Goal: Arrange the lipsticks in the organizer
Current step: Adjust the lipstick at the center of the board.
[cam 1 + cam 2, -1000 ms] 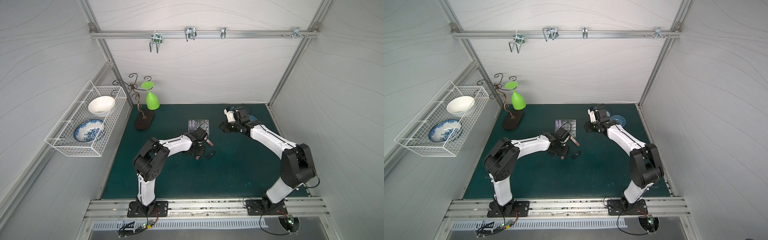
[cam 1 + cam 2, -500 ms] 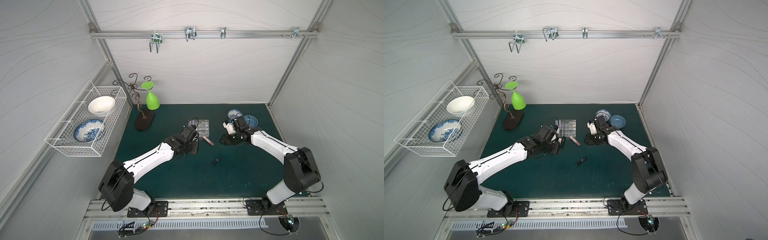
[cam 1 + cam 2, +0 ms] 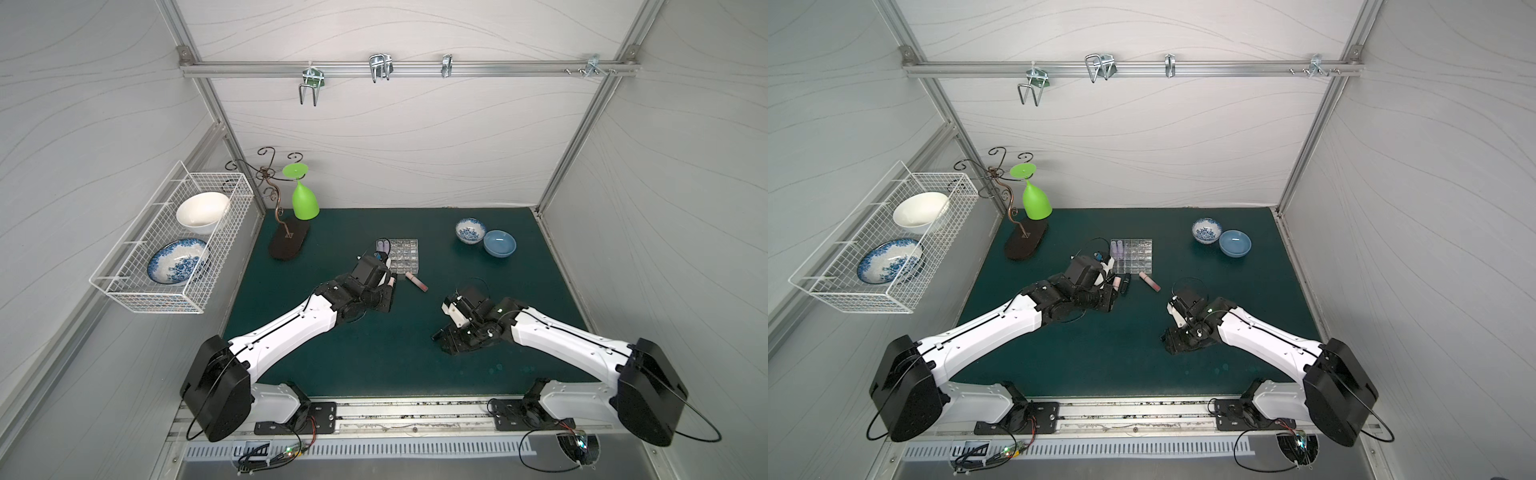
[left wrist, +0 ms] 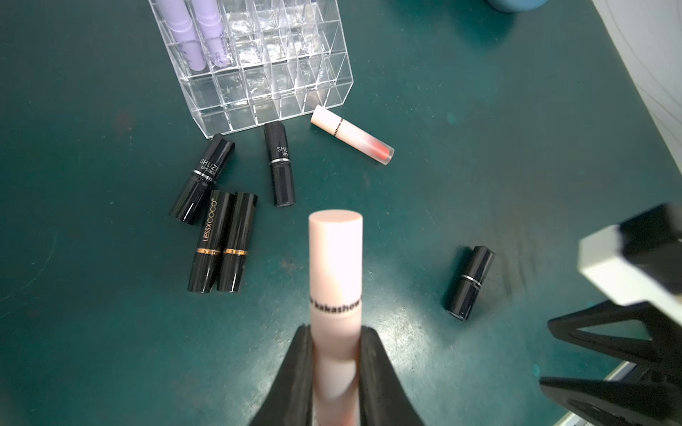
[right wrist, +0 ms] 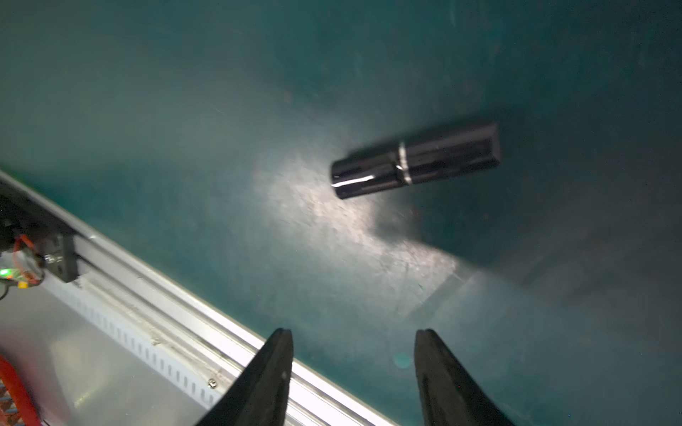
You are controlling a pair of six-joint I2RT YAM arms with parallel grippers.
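Both arms have moved since a second ago. The right arm has left the patterned bowl (image 3: 470, 230) and the blue bowl (image 3: 499, 244) at 1 o'clock of the desk (image 3: 374, 365) and has drawn back toward 5 o'clock. The left arm has stretched out of its folded pose.

Now the left pincer (image 4: 335, 332) is clenched on a peach-pink lipstick (image 4: 335, 265), most of the tube sticking out past the fingertips, and holds it just at 6 o'clock of the organizer (image 3: 402, 257). The right pincer (image 5: 354, 335) is released, its jaws apart with nothing between them. It is near a single black lipstick (image 5: 415, 160) that lies flat, well apart from the organizer, at about 5 o'clock of it.

Two lilac lipsticks (image 4: 181, 33) stand in cells at the organizer's 11 o'clock corner. A second peach-pink lipstick (image 3: 417, 281) lies flat just beside its 5 o'clock corner. Four more black lipsticks (image 4: 210, 241) lie flat near its 6 o'clock wall, two of them side by side and touching.
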